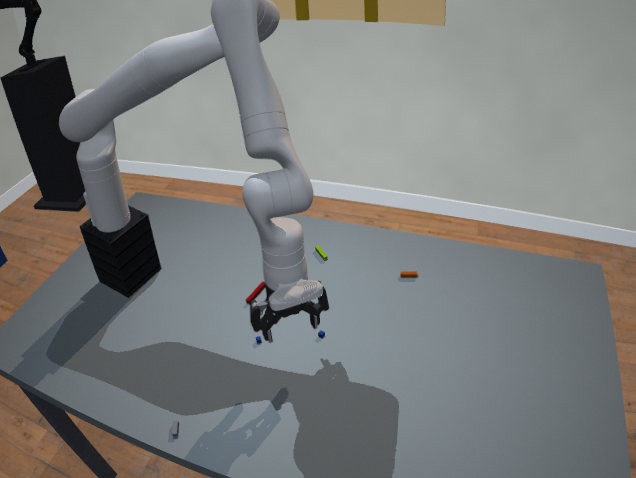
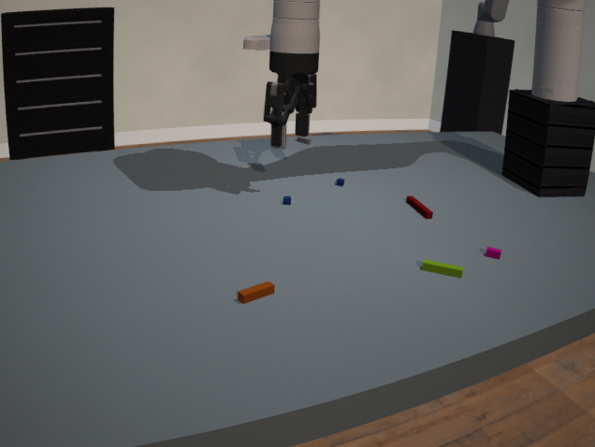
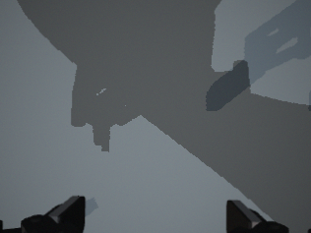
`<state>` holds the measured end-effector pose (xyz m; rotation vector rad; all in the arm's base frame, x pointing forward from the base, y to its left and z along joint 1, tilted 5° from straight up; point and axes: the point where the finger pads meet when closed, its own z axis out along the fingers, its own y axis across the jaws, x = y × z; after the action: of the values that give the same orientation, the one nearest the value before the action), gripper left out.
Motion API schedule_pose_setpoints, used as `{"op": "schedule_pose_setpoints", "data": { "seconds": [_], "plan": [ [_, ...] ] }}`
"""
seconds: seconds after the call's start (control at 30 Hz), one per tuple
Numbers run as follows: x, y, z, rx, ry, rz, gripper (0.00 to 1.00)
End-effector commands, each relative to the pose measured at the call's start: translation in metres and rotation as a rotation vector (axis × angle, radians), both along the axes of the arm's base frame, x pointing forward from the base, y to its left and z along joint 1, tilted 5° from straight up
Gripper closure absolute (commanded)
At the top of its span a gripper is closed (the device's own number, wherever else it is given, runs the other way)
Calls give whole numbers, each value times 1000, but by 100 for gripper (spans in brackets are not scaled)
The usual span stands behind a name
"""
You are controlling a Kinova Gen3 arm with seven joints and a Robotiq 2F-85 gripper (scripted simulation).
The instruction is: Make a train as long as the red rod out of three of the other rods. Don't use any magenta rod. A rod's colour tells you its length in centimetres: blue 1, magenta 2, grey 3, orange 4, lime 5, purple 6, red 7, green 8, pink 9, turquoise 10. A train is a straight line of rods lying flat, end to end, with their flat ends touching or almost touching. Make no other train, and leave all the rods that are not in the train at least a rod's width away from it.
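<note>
Floored in brown wood planks (image 1: 30,436) (image 2: 529,398), enclosed by mottled pale walls (image 1: 462,128) (image 2: 192,72) with white baseboard (image 1: 411,197) (image 2: 192,134). Furnished with a grey table (image 1: 488,334) (image 2: 144,336) (image 3: 30,122), black pedestal (image 1: 43,128) (image 2: 469,86) and black drawer cabinet (image 2: 58,115). Lit softly, with broad shadows across the tabletop.

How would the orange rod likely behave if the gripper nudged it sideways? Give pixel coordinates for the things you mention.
The orange rod (image 1: 409,274) (image 2: 256,292) would probably slide rather than roll, given its flat faces. Tipping seems unlikely, as it lies along its length. Its straight, sharp edges suggest it would stay stiff.
</note>
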<state>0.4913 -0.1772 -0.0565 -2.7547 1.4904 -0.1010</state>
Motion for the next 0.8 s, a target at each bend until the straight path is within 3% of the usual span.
{"op": "schedule_pose_setpoints", "data": {
  "seconds": [0.0,0.17,0.33,0.7,0.73,0.77],
  "plan": [
    [14,17,5,-8,-10,102,0],
    [29,43,7,-26,-11,306,0],
    [37,59,9,-37,-12,431,0],
    [41,66,10,-43,-12,486,0],
    [41,66,10,-43,-12,486,76],
    [41,66,10,-43,-12,486,76]
  ]
}}
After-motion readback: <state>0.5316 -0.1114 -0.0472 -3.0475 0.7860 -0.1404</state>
